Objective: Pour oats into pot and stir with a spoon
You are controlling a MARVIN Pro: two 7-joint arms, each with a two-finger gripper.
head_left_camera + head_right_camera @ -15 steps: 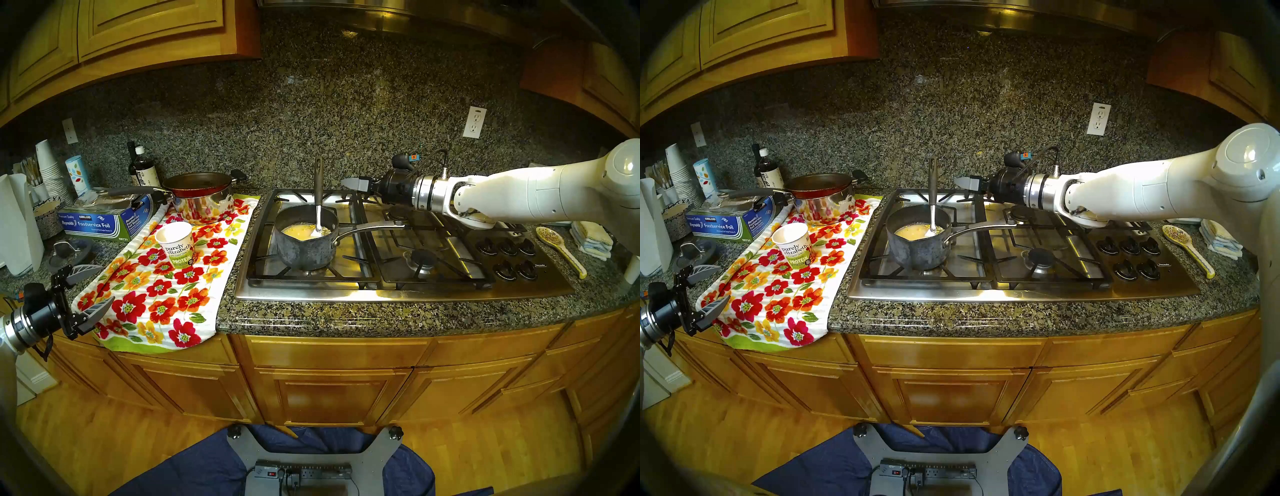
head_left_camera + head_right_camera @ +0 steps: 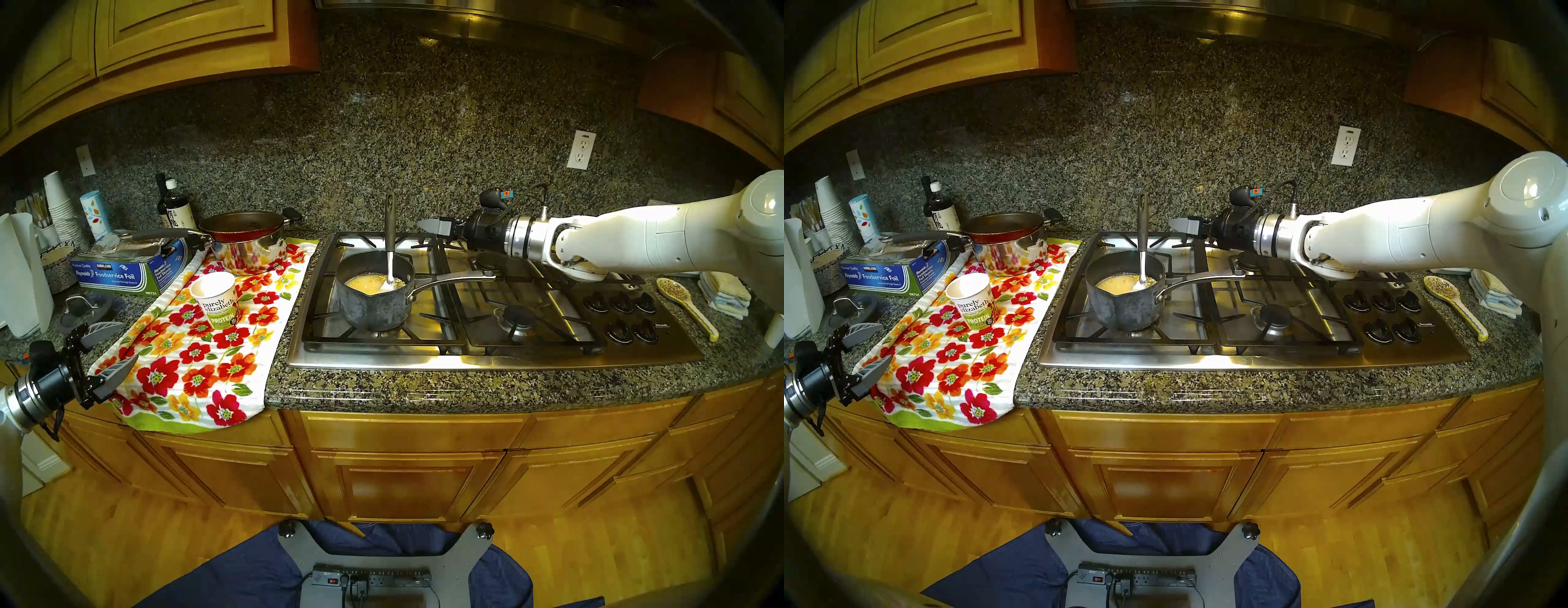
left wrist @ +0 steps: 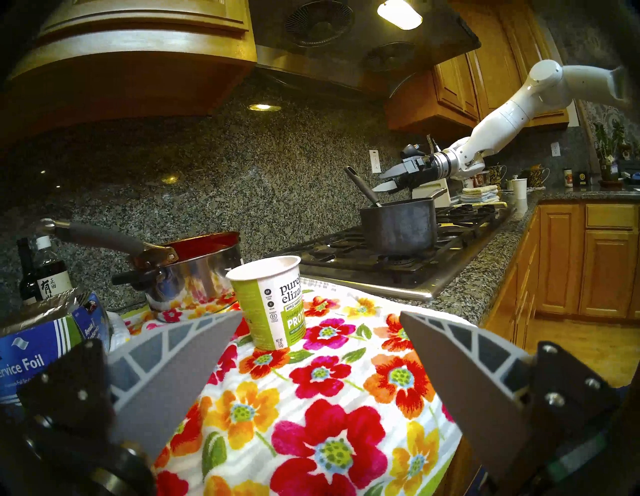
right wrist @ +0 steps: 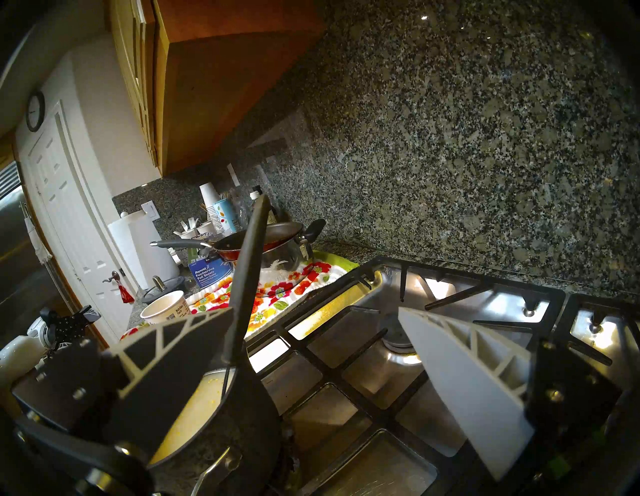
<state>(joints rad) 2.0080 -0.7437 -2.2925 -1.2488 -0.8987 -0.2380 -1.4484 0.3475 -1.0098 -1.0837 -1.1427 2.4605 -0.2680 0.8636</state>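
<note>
1. In the head view the pot (image 2: 375, 297) sits on the stove's (image 2: 488, 361) left burner at frame centre. A pale yellow mix with flakes of oats (image 2: 396, 283) lies inside.
2. The printed cup (image 2: 218, 305) stands upright on the flowered towel (image 2: 191, 361), left of the pot, on the table (image 2: 382, 390).
3. The spoon (image 2: 389, 237) stands in the pot, bowl down in the mix. Its long axis runs nearly upright, handle end pointing toward the top of the frame and leaning on the far rim.
4. The right tool (image 2: 428, 225) hangs right of the handle, jaws wide apart, holding nothing.
5. The left tool (image 2: 112, 352) moves slowly at lower left, jaws wide apart and empty.
6. Reaching for the cup appears to be the step in hand. The next move likely calls for the left tool to advance toward the cup.
</note>
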